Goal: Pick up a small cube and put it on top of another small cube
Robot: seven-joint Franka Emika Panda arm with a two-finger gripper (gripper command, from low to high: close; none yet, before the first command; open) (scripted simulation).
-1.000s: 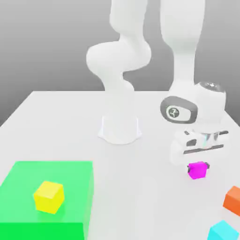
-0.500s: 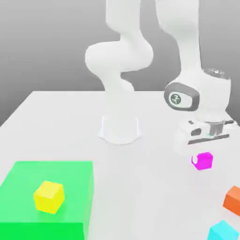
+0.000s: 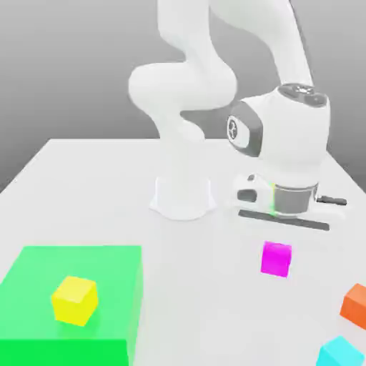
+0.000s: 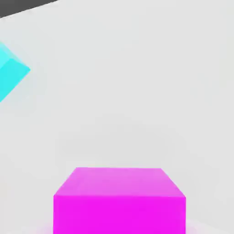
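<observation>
The small cube [image 3: 276,259] is plain magenta and hangs just under my gripper [image 3: 278,237], a little above the white table at the exterior view's right. The gripper is shut on it. In the hand view the same small cube [image 4: 119,201] sits very close, its top face and one side showing. An orange cube [image 3: 355,302] and a cyan cube [image 3: 341,354] lie on the table nearer the camera, to the right of the held cube. The cyan cube [image 4: 10,73] also shows in the hand view, off to one side.
A flat green block [image 3: 43,336] lies at the front of the exterior view's left, with a yellow cube [image 3: 74,299] on top of it. The arm's white base [image 3: 183,196] stands at the middle back of the table [image 3: 93,193].
The hand has risen, turned, and shifted towards the exterior view's left. The magenta cube left the table and travelled with it.
</observation>
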